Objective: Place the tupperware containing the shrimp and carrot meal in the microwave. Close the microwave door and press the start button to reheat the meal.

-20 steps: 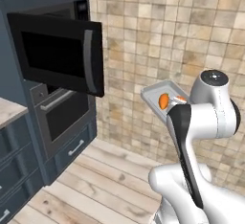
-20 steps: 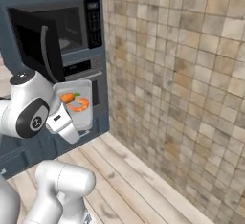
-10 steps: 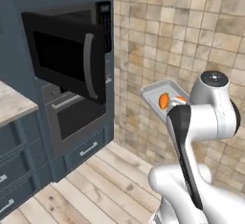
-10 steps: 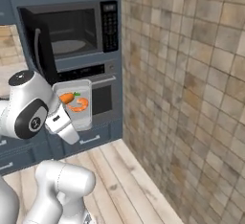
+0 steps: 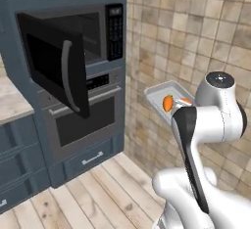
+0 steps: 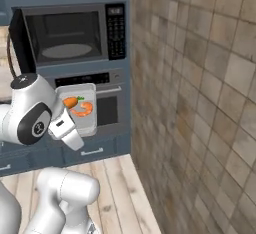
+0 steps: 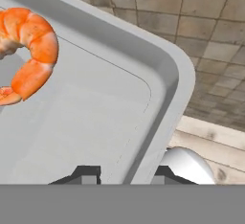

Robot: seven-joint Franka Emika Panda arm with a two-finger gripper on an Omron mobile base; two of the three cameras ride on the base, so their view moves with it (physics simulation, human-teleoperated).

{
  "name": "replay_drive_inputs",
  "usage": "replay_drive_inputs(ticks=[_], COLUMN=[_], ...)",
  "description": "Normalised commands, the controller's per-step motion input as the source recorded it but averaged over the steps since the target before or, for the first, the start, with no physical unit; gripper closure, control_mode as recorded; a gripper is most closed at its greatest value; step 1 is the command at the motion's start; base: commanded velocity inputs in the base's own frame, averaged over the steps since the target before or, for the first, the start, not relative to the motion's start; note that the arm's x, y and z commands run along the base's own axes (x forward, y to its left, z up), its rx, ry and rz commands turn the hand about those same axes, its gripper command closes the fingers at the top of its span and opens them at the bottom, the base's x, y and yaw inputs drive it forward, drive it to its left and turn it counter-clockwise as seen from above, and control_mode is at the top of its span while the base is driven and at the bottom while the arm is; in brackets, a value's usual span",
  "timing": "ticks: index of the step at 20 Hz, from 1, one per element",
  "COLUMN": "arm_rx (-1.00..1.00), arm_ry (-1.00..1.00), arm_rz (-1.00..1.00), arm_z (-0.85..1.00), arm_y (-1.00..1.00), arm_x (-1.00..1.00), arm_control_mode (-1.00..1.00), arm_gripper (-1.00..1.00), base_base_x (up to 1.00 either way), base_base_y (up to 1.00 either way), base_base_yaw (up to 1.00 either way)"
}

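Pincer [image 7: 123, 173] gripped the tupperware [image 6: 85, 120] by its rim, one fingertip [image 7: 85, 174] inside and one outside, holding it in the air. To the left stood the microwave door [image 5: 54, 66], swung open, then the microwave [image 6: 70, 35]. Shrimp [image 7: 29, 53] and carrot [image 6: 70, 101] lay in the tray.

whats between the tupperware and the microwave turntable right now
The microwave's lower front frame: in the right base view, it separates the held tupperware from the turntable.
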Motion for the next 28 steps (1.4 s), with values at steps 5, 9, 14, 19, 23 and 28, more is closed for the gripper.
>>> replay_drive_inputs(ticks=[5,9,14,19,23,28], arm_rx=[0.00,0.00,0.00,0.00,0.00,0.00], arm_ry=[0.00,0.00,0.00,0.00,0.00,0.00], arm_rz=[0.00,0.00,0.00,0.00,0.00,0.00], arm_z=[0.00,0.00,0.00,0.00,0.00,0.00], arm_y=[0.00,0.00,0.00,0.00,0.00,0.00], arm_x=[0.00,0.00,0.00,0.00,0.00,0.00], arm_control_mode=[1.00,1.00,1.00,1.00,1.00,1.00], arm_gripper=[1.00,1.00,1.00,1.00,1.00,1.00], base_base_x=[0.36,0.39,0.50,0.59,0.62,0.46], base_base_y=[-0.38,-0.38,-0.30,-0.07,0.00,0.00], base_base_yaw=[0.35,0.31,0.28,0.24,0.19,0.21])
